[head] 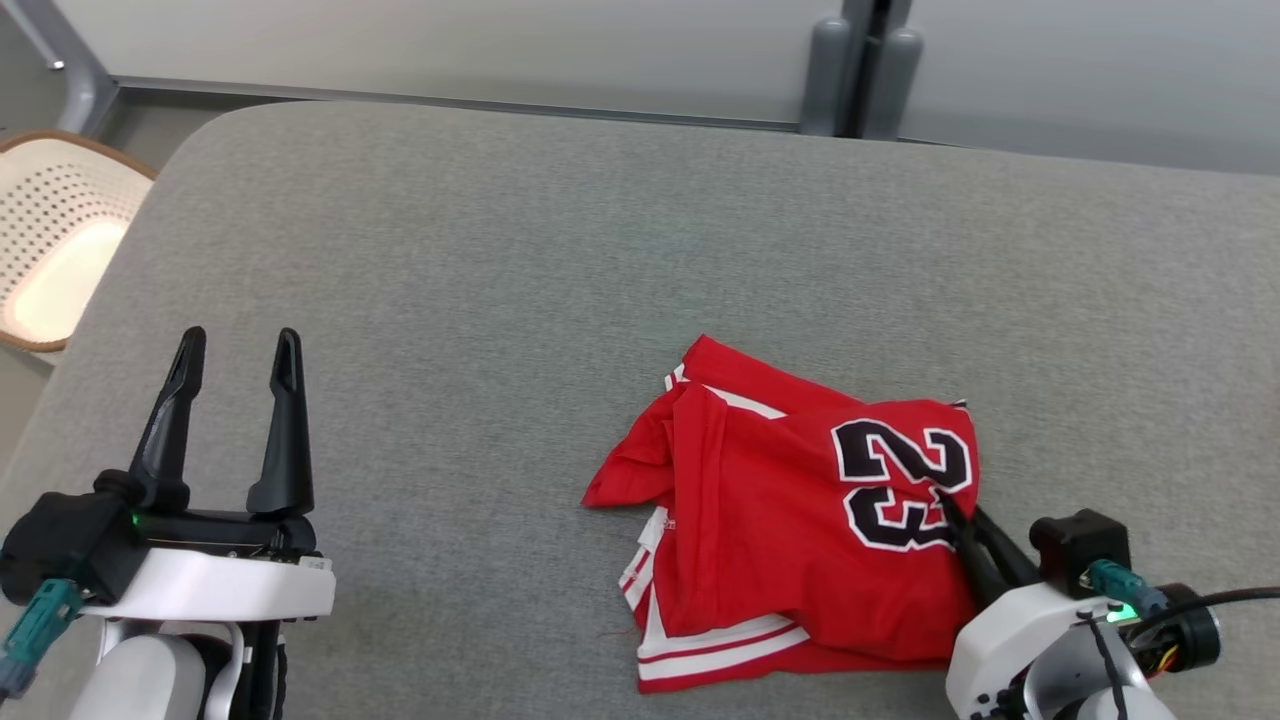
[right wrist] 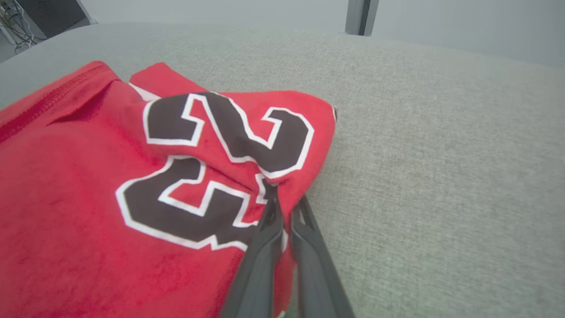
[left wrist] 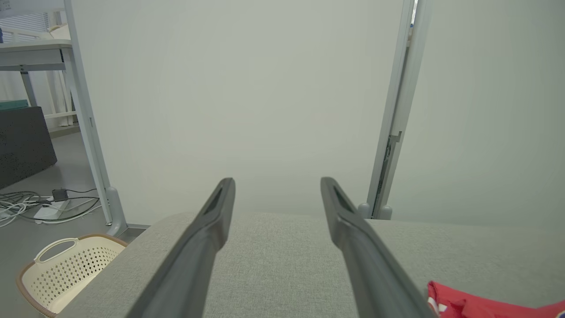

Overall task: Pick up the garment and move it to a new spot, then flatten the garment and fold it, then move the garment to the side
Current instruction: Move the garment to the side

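The grey padded counter (head: pixel 500 300) is carrying the red jersey (head: pixel 780 540), which is lying crumpled and loosely doubled over itself, with white-striped hems showing along its near and left edges. I am judging it to be light, limp and thin. It is likely going to sag and trail from any single pinch, and if the knit is slick it may be sliding out of a shallow bite. A deep hold on a doubled edge or a hem seam is therefore looking safer than one on a single loose layer.

Well off to the jersey's far left, past the counter's corner, a cream perforated laundry basket (head: pixel 50 240) is sitting on the floor.

My left jaws are standing wide open with nothing between the fingers (head: pixel 285 430), hovering over bare counter well to the left of the jersey. My right jaws are pressing shut on the jersey at its right edge. Their fingers (right wrist: pixel 260 260) are pinching a small ridge of cloth just beside the black number 23 (head: pixel 900 480), and the fabric is puckering toward the tips.
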### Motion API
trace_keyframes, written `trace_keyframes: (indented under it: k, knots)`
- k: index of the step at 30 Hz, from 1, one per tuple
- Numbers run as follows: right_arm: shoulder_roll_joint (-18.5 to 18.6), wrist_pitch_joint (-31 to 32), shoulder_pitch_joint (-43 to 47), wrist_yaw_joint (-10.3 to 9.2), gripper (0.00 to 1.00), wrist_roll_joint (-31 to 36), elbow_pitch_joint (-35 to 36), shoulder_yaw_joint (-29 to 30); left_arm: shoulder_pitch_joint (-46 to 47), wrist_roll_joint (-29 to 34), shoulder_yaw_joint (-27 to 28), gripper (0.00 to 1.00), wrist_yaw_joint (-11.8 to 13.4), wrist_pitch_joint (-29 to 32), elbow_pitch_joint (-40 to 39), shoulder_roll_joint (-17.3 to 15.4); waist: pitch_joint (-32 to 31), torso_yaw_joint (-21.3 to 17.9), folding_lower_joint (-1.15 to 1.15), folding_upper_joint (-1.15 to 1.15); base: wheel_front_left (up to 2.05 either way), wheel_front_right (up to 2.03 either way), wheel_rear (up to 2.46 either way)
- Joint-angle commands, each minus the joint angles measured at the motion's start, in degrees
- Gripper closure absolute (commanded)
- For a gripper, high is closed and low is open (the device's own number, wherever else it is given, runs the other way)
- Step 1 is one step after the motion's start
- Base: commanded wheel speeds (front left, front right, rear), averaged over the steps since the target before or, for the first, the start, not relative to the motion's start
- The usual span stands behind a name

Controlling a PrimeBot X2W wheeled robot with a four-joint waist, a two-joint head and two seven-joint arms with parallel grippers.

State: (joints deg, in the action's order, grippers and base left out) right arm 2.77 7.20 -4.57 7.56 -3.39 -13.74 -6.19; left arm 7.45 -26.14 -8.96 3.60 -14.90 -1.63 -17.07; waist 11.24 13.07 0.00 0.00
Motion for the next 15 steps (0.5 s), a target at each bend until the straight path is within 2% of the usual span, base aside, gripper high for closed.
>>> trace_keyframes:
  k: [1,8,15]
  knots:
    - [0.5,0.4,0.5,-0.15,1.00,1.0,1.8,0.8,-0.3,0.8,0.6,0.00,0.0,-0.3,-0.7,-0.1,0.2,-1.3,0.00,0.00,0.00,0.00,0.00]
    - [3.0,3.6,1.3,-0.14,1.00,2.9,8.4,3.0,-1.0,2.1,1.8,0.00,-1.1,-0.3,-3.9,0.0,2.2,-9.0,0.00,0.00,0.00,0.00,0.00]
    - [7.1,3.9,-2.6,-0.14,1.00,2.1,10.5,0.9,0.3,3.1,1.5,0.00,-2.8,-0.2,-6.7,-1.1,6.2,-18.9,0.00,0.00,0.00,0.00,0.00]
